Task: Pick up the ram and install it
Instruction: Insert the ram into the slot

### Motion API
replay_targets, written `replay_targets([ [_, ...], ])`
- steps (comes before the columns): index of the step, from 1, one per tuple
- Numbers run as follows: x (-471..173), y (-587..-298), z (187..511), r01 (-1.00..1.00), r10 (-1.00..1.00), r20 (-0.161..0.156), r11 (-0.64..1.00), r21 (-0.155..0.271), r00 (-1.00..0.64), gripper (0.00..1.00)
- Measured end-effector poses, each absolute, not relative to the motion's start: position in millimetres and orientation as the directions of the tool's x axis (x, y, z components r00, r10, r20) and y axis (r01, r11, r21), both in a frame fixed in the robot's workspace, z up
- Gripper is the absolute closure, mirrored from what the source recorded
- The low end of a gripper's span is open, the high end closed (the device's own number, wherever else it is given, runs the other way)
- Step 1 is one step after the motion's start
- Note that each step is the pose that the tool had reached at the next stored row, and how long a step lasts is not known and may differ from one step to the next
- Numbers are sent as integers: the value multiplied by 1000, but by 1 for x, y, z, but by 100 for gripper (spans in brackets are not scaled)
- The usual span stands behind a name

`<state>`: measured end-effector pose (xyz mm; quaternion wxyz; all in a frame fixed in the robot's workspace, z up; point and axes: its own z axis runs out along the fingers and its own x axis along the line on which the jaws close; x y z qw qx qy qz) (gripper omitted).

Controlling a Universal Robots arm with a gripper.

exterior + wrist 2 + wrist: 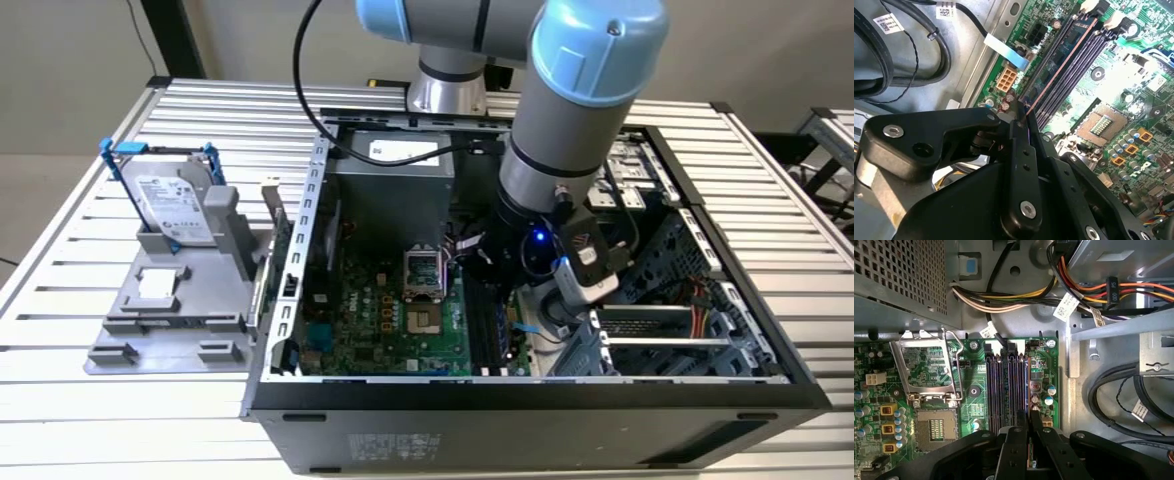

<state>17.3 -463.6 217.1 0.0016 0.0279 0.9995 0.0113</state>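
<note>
Between gripper fingers: ram, seated along motherboard slots.

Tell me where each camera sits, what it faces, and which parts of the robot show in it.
Exterior view: off the arm, raised, looking down on the open computer case; the arm reaches into it.
First wrist view: on the arm, looking down past the fingers at the memory slots and CPU socket.
Second wrist view: on the arm, at a slant along the ram standing in the slots; the gripper fills the foreground.
Shared: both wrist views show the motherboard's slots.
</note>
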Motion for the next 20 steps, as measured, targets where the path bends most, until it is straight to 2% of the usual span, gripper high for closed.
replay_targets([
  [20,17,-466,217,41,41,-3,999,23,-999,100],
])
